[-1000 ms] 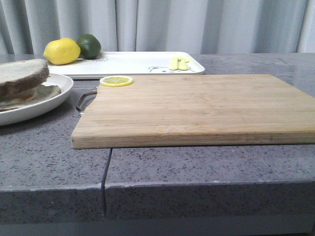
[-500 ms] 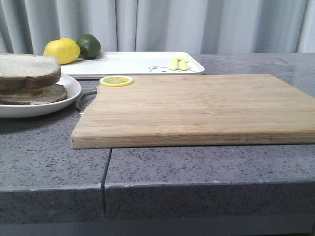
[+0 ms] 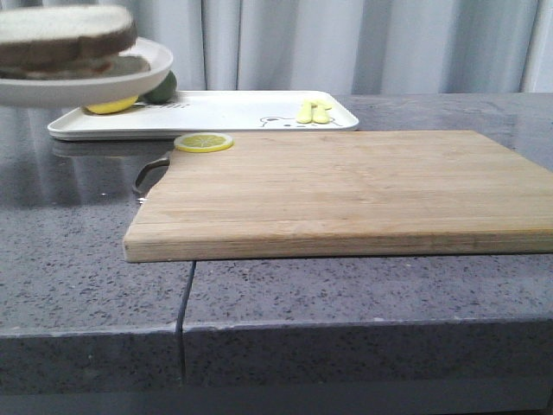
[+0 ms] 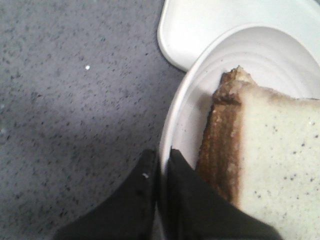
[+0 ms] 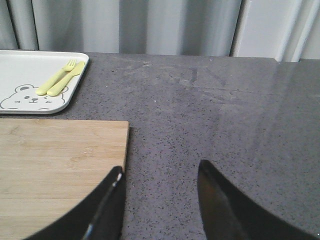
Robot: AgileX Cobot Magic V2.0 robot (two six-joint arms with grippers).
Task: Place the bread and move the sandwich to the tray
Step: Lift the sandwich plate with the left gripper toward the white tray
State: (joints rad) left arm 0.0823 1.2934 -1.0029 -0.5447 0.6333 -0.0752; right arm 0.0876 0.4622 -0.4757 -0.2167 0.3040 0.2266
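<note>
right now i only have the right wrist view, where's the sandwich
Observer: The sandwich lies on a white plate that is up off the table, about over the left end of the tray.
Operator: what's holding the plate up
Observer: The left gripper, shut on the plate's rim.
Operator: anything on the board outside my view
Observer: One lemon slice, at the far left corner of the cutting board.
</note>
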